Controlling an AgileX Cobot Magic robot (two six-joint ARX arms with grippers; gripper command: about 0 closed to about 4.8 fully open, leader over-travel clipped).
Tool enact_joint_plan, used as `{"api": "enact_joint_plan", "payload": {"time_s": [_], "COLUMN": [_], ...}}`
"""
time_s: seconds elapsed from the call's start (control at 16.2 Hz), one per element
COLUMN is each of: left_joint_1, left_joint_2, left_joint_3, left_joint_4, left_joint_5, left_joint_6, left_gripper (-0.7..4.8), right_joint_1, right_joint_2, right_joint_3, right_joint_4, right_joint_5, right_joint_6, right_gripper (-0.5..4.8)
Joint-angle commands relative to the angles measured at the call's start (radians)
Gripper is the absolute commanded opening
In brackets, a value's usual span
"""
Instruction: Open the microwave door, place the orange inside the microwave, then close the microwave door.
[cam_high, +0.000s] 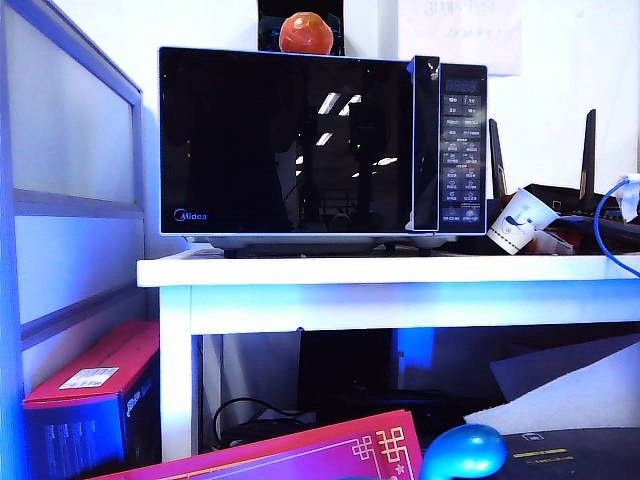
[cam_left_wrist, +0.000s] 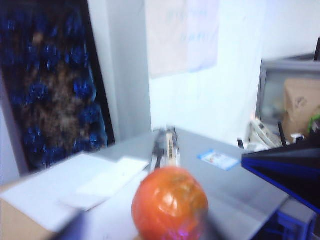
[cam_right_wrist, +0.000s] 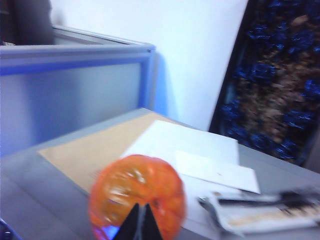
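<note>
The microwave (cam_high: 320, 145) stands on a white table (cam_high: 380, 272), and its glossy black door (cam_high: 285, 140) is shut. The orange (cam_high: 306, 33) rests on the microwave's grey top. In the left wrist view the orange (cam_left_wrist: 170, 202) lies between the blurred dark fingers of my left gripper (cam_left_wrist: 144, 229), which stands open around it. In the right wrist view the black tips of my right gripper (cam_right_wrist: 140, 223) are shut together just in front of the orange (cam_right_wrist: 136, 197), holding nothing. Neither gripper shows in the exterior view.
White papers (cam_left_wrist: 75, 185) and a pen-like object (cam_left_wrist: 165, 145) lie on the microwave's top behind the orange. A paper cup (cam_high: 522, 222) and a black router (cam_high: 580, 195) stand right of the microwave. A red box (cam_high: 95, 385) sits on the floor at the left.
</note>
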Motion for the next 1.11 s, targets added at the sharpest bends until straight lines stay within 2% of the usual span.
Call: {"api": "enact_joint_plan", "payload": {"time_s": [0.06,0.31,0.62,0.93,1.11], "left_joint_1": [-0.012,-0.047,-0.077,-0.078,-0.089], "left_joint_2": [0.034,0.103,0.149,0.166,0.192], "left_joint_3": [0.005,0.005,0.007,0.009,0.009], "left_joint_4": [0.024,0.091,0.171,0.201,0.228], "left_joint_5": [-0.008,-0.013,-0.065,-0.096,-0.095], "left_joint_6": [0.015,0.013,0.025,0.041,0.034], "left_gripper": [4.79,4.79,4.79,4.79,4.79], "right_joint_1": [-0.004,-0.005,-0.005,-0.005,-0.005], "right_joint_2": [-0.027,-0.046,-0.060,-0.086,-0.126], "right_joint_3": [0.005,0.005,0.005,0.005,0.005], "right_joint_4": [-0.011,-0.020,-0.043,-0.130,-0.140], "right_joint_5": [0.079,0.170,0.183,0.326,0.359], "right_joint_6": [-0.007,-0.029,-0.056,-0.064,-0.082], "right_gripper": [-0.05,-0.05,-0.05,-0.05,-0.05]}}
